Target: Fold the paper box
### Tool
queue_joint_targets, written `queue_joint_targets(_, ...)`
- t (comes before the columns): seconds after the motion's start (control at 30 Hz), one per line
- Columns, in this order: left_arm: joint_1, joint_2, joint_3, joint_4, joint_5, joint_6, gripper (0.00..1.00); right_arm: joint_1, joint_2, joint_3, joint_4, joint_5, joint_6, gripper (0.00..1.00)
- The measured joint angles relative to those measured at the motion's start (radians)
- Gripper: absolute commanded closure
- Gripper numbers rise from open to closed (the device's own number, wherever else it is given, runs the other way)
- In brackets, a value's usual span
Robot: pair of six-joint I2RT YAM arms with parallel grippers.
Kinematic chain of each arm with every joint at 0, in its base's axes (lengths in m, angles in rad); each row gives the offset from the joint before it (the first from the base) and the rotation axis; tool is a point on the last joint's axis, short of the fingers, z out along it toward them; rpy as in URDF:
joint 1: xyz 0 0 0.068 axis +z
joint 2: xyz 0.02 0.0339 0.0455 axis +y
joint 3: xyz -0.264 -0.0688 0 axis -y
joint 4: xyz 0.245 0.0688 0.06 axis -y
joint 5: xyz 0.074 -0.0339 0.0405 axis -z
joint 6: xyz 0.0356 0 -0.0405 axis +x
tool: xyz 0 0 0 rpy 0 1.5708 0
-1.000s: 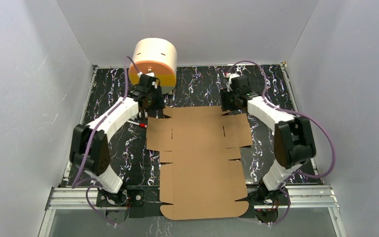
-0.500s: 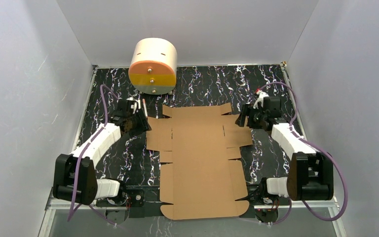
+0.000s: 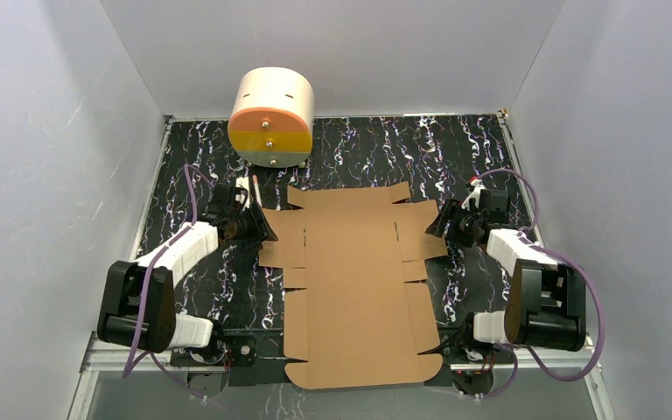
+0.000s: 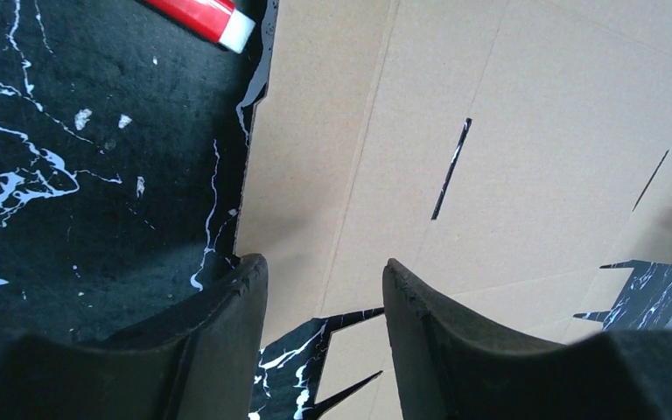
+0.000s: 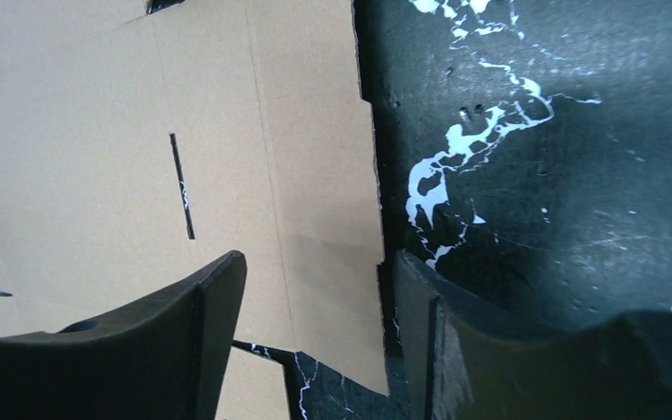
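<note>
Lying flat, paper box [image 3: 350, 280] (creased, slotted corrugated cardboard)

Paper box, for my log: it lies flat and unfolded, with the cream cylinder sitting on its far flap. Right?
No. The paper box lies flat and unfolded, but the cream cylinder sits beyond its far flap, clear of it: top view.

Cream cylinder [image 3: 271, 118] just behind paper box [image 3: 354, 280], far left, walls [image 3: 52, 175] flanking
</note>
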Motion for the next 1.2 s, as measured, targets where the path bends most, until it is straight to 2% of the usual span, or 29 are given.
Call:
queue_joint_targets(0.17, 0.000, 0.024, 0.001, 0.005, 0.010, 0.002, 0.55, -0.003, 0.058, 0.000, 0.030, -0.067, 0.002, 0.47)
queue_joint_targets(0.33, 0.000, 0.039, 0.025, -0.029, -0.003, 0.028, 0.51, -0.004, 0.079, 0.000, 0.058, -0.118, 0.002, 0.50)
queue_joint_targets(0.63, 0.020, -0.030, 0.073, -0.094, -0.138, 0.092, 0.50, -0.005, 0.079, 0.000, 0.075, -0.134, 0.001, 0.53)
queue_joint_targets(0.83, 0.063, 0.028, 0.066, -0.099, -0.093, 0.098, 0.52, -0.005, 0.079, 0.000, 0.087, -0.143, -0.002, 0.54)
queue_joint_targets(0.97, 0.066, 0.071, 0.066, -0.097, -0.056, 0.104, 0.57, -0.005, 0.080, 0.000, 0.087, -0.151, -0.008, 0.59)
queue_joint_targets(1.2, 0.062, 0.091, 0.068, -0.097, 0.000, 0.106, 0.83, -0.004, 0.082, 0.000, 0.087, -0.168, -0.020, 0.64)
